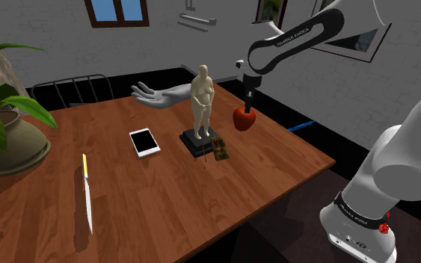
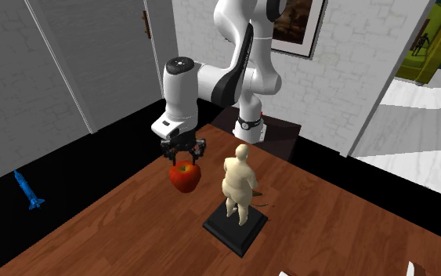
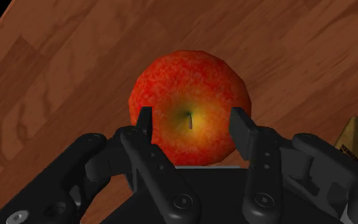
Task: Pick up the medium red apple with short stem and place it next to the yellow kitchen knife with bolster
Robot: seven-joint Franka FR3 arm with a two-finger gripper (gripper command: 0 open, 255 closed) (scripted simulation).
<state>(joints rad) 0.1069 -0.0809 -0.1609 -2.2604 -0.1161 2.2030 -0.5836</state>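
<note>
Clasps the red apple (image 3: 189, 95) by its stem end between part-closed fingers of the black gripper (image 3: 192, 121), still on the wooden table (image 1: 164, 202), just beside the figurine (image 1: 203, 101). Leaves the yellow-handled knife (image 1: 87, 190) well apart, past the figurine. Risks toppling the figurine on a low crossing, or losing the fruit from a shallow pinch.

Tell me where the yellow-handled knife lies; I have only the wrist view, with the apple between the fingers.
Observer: The knife lies near the front edge of the table, at the shoulder view's lower left, far from the apple.
Operator: Name what stands between them.
Observer: A tan statue, close beside the apple, then a white tablet.
Operator: Give the knife's heading.
Observer: Yellow handle toward the far side, blade toward the near edge.
</note>
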